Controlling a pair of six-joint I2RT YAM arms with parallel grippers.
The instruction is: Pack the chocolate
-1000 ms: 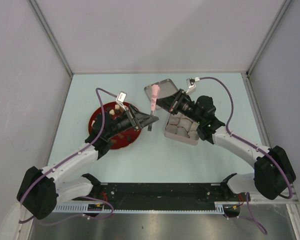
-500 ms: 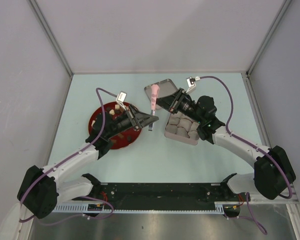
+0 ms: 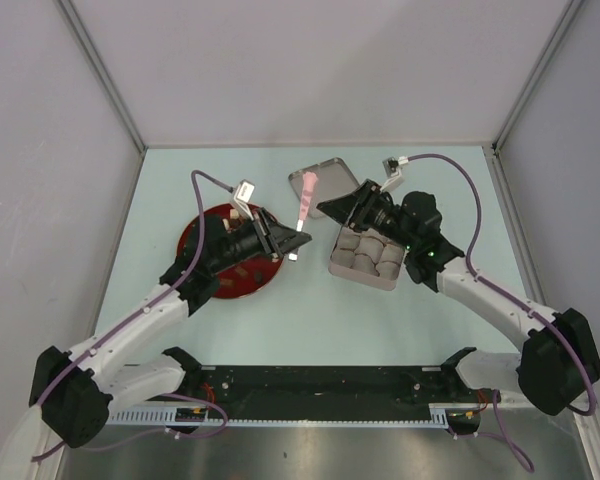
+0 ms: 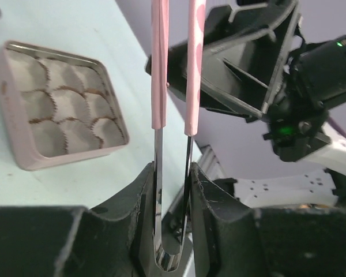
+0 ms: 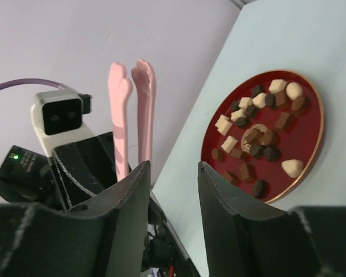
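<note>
The chocolate [image 5: 256, 135] is a set of small dark brown and cream-white pieces on the red plate [image 5: 303, 151]; in the top view the plate [image 3: 192, 238] lies under my left arm. My left gripper [image 3: 296, 240] is shut on the metal bend of pink-tipped tongs [image 4: 173, 69], which point away from me between its jaws [image 4: 173, 190]. My right gripper [image 5: 173, 196] is open with nothing between its fingers. It hangs just right of the tongs [image 3: 305, 195], over the far left of the tin [image 3: 365, 255].
The square metal tin [image 4: 23, 156] holds several crinkled white paper cups. Its lid [image 3: 332, 180] lies flat behind it. Grey walls close in the table on three sides. Both arm bases sit at the near edge.
My right gripper has opened, let go of the pink tongs and drawn back a little to the right. My left gripper has closed further on the tongs' metal end and keeps them.
</note>
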